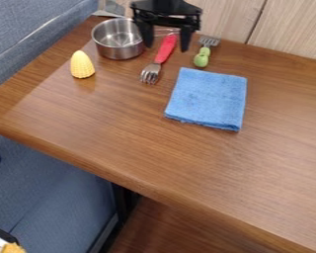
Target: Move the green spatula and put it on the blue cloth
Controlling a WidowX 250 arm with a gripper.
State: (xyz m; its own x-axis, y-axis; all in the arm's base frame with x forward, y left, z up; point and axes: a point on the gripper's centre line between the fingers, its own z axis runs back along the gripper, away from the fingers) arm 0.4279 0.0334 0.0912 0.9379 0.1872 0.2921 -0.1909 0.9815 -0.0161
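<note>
The black two-finger gripper [167,47] hangs, fingers apart, near the brown wood-grain table's [108,128] far edge, before pale panelling [289,32]. The green-handled metal spatula [201,58] lies by that edge, beyond the folded blue cloth [208,99].

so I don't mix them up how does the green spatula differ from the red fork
The green spatula has a short, knobbly handle; the red fork has a longer, smoother one. The fork's metal head points toward the camera, the spatula's toward the wood panel. Both have metal heads and lie off the blue cloth.
</note>
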